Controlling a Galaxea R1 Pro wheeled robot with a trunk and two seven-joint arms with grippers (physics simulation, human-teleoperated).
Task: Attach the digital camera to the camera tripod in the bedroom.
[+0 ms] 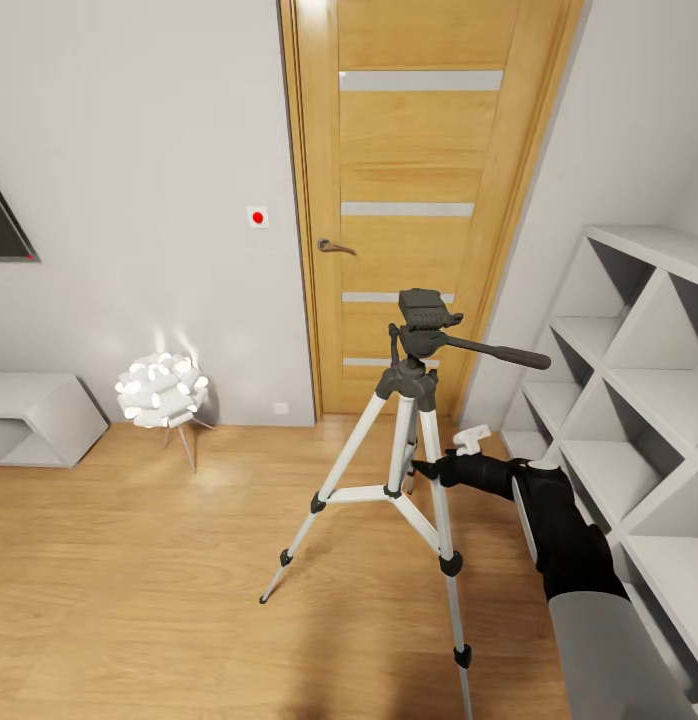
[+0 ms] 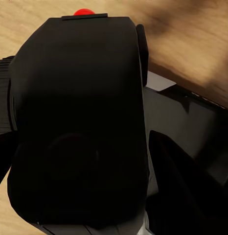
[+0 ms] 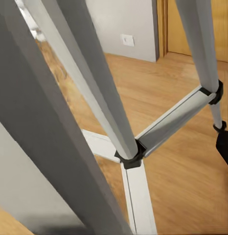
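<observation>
The right arm (image 1: 564, 545) reached from the lower right of the head view toward the frame's middle, forearm black, upper sleeve grey. Its pincer (image 1: 425, 468) pointed left there; whether its jaws were parted was unclear.

Upright camera tripod (image 1: 409, 440), black digital camera (image 2: 77, 122)

camera tripod (image 3: 102, 105) legs close up | braces meet at black hub (centre) | wood floor (image 3: 182, 186)

Open floor (image 1: 139, 580) left of the camera tripod (image 1: 409, 440); white cube shelves (image 1: 629, 400) close on its right.
</observation>
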